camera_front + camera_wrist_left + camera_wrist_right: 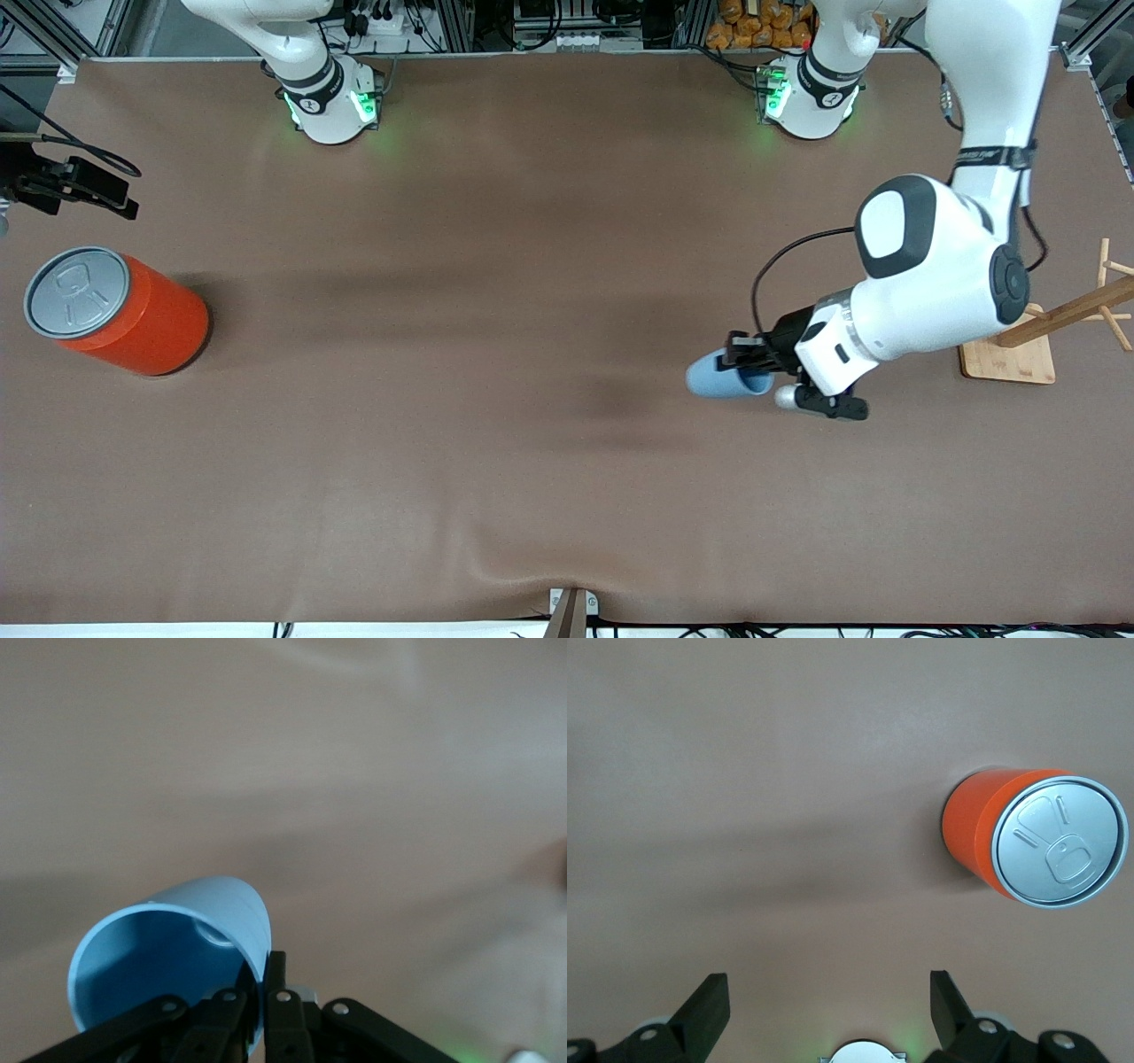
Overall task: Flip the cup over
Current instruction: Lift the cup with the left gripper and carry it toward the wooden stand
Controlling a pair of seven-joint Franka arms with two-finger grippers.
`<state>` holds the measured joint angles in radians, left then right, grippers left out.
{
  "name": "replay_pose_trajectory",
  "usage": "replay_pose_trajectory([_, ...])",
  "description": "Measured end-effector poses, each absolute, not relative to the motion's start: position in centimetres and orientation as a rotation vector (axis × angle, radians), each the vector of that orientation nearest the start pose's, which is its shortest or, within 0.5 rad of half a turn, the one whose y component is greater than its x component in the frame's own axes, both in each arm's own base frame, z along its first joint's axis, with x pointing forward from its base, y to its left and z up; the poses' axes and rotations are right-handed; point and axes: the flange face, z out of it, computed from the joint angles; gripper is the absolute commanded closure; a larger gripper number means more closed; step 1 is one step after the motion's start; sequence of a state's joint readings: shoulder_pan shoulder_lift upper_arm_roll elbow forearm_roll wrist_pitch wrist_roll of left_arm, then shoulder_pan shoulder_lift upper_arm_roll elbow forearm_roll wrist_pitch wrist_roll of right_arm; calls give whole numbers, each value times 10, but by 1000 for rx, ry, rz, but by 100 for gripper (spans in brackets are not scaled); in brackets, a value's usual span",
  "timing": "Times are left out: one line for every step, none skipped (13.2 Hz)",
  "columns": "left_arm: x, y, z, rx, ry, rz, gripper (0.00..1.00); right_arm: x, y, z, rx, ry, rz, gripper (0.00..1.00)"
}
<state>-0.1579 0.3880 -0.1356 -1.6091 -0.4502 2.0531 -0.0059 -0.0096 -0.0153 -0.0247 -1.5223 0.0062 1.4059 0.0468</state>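
Light-blue cup lies on its side in the air above the desk, its rim wall pinched by the closed left claw. Best to rotate slowly; the pinch looks thin. The right claw waits agape near the orange can.

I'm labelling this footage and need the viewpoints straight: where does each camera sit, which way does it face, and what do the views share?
Front view: high across the table, facing both bases; shows both arms, the left gripper shut on the cup's rim, the right gripper open at the right arm's end.
Left wrist view: on the left wrist, looking past its fingers into the tilted cup.
Right wrist view: on the right wrist, looking down past open fingers at the orange can.
Shared: cup, front and left wrist; can, front and right wrist.
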Motion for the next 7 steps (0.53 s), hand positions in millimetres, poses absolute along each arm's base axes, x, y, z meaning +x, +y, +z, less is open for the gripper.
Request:
replay_pose_trajectory([638, -187, 408, -3561, 106, 49, 100, 532, -18, 642, -3129, 126, 159, 0])
replay_pose_trajectory([633, -168, 398, -3520, 90, 71, 100, 532, -18, 642, -3129, 125, 159, 0])
replay_pose_trajectory([628, -153, 386, -3461, 98, 78, 100, 532, -18, 642, -3129, 125, 159, 0])
replay_pose_trajectory([624, -140, 373, -3407, 105, 55, 100, 532, -17, 642, -3129, 125, 159, 0])
replay_pose_trajectory([618, -128, 356, -3374, 94, 33, 100, 532, -18, 642, -3129, 125, 159, 0])
replay_pose_trajectory([610, -120, 336, -3355, 76, 15, 100, 532, -17, 642, -3129, 125, 159, 0])
replay_pose_trajectory([598, -114, 313, -3339, 65, -19, 100, 532, -17, 642, -3129, 125, 159, 0])
